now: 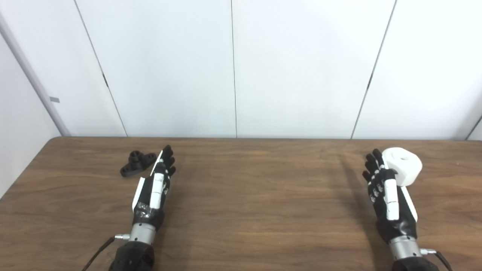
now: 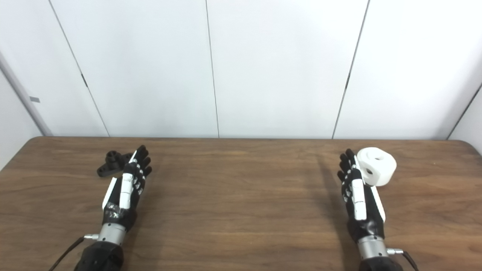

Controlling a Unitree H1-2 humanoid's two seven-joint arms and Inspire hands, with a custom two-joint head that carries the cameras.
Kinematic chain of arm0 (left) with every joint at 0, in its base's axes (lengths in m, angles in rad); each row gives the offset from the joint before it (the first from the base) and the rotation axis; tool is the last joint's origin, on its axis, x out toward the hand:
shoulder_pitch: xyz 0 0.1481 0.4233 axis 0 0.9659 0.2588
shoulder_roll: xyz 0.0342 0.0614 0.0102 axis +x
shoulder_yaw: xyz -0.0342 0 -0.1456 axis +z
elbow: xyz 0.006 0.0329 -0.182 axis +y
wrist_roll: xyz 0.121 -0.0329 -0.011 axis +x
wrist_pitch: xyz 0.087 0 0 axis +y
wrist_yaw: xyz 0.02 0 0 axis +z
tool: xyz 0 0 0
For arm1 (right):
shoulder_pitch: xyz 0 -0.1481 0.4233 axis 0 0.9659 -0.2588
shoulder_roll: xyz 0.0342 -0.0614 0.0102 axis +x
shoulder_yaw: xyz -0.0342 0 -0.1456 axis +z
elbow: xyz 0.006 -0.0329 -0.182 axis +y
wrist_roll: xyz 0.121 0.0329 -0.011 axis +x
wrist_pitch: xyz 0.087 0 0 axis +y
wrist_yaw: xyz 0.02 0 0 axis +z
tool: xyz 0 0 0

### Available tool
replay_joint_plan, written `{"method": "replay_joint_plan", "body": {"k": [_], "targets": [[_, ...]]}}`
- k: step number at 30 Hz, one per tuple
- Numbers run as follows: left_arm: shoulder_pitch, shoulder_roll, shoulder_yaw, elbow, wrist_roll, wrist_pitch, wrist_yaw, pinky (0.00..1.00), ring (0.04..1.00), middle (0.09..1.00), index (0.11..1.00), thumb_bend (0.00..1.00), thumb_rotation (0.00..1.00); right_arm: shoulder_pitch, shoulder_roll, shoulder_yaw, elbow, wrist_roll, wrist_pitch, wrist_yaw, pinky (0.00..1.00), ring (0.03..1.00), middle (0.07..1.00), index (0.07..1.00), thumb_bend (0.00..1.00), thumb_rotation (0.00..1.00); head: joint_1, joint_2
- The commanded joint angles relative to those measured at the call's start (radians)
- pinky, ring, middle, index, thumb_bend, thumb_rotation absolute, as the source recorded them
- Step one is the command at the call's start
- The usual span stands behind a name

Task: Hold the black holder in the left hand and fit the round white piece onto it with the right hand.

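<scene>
The black holder [image 1: 137,163], a flat base with a short round post, lies on the wooden table [image 1: 256,195] at the back left. My left hand [image 1: 156,186] rests just right of it, fingers straight and apart, holding nothing. The round white piece [image 1: 403,165], a thick ring with a centre hole, sits at the back right. My right hand [image 1: 386,192] lies flat just left of it, fingers extended, its back edge close to the ring; whether they touch I cannot tell.
White wall panels [image 1: 233,67] stand right behind the table's far edge. The table's rounded back corners show at the left and, in the right eye view, at the right [image 2: 467,145]. A cable [image 1: 98,254] trails from the left wrist.
</scene>
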Motion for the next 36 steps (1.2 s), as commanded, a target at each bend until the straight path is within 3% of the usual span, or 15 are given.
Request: {"method": "replay_joint_plan", "body": {"k": [1,17,20,21,23,25,26,29,32,36], "targets": [[0.03,-0.009,-0.007,0.055,-0.004,-0.029,-0.009,1.0,1.0,1.0,1.0,0.75,0.93,0.027,0.018,0.005,0.05,0.011,-0.029,0.009,1.0,1.0,0.984,0.989,0.51,1.0,0.001,0.0],[0.027,-0.005,-0.009,0.066,0.003,-0.039,-0.007,0.99,1.0,1.0,1.0,0.77,0.94,0.028,0.019,0.008,0.046,0.006,-0.027,0.007,1.0,0.999,0.98,0.986,0.51,1.0,0.004,-0.002],[0.03,-0.003,-0.008,0.06,-0.001,-0.04,-0.012,0.99,0.996,0.999,1.0,0.73,0.91,0.029,0.02,0.009,0.049,0.004,-0.032,0.007,1.0,1.0,0.981,0.984,0.5,1.0,0.009,-0.008],[0.032,0.009,-0.019,0.053,0.053,-0.041,0.011,0.98,0.994,0.999,1.0,0.72,0.9,0.031,0.022,0.008,0.046,0.002,-0.029,0.003,1.0,0.999,0.98,0.983,0.5,1.0,0.015,-0.009],[0.041,0.04,-0.046,0.016,0.165,-0.019,0.048,0.81,0.827,0.837,0.864,0.63,0.63,0.034,0.025,0.007,0.038,0.004,-0.018,-0.001,1.0,0.994,0.974,0.981,0.49,1.0,0.026,-0.013],[0.053,0.075,-0.072,-0.039,0.242,0.004,0.055,0.67,0.717,0.738,0.746,0.65,0.31,0.037,0.025,0.007,0.033,0.002,-0.011,-0.001,1.0,0.999,0.98,0.99,0.49,1.0,0.039,-0.016],[0.058,0.085,-0.079,-0.067,0.261,0.019,0.054,0.64,0.692,0.719,0.721,0.66,0.22,0.038,0.024,0.007,0.031,-0.001,-0.011,-0.003,1.0,1.0,0.981,0.992,0.48,1.0,0.044,-0.017],[0.068,0.104,-0.086,-0.138,0.318,0.054,0.066,0.63,0.677,0.698,0.703,0.69,0.12,0.037,0.02,0.009,0.035,-0.011,-0.017,-0.005,1.0,1.0,0.986,0.993,0.5,1.0,0.049,-0.023],[0.069,0.119,-0.08,-0.156,0.37,0.037,0.095,0.65,0.681,0.689,0.7,0.71,0.05,0.035,0.02,0.008,0.038,-0.011,-0.012,-0.008,1.0,1.0,0.99,0.992,0.51,1.0,0.06,-0.029],[0.07,0.142,-0.057,-0.179,0.443,0.02,0.144,0.64,0.68,0.686,0.702,0.73,0.04,0.034,0.018,0.007,0.042,-0.002,-0.014,-0.003,1.0,1.0,0.993,0.996,0.49,1.0,0.092,-0.036]]}}
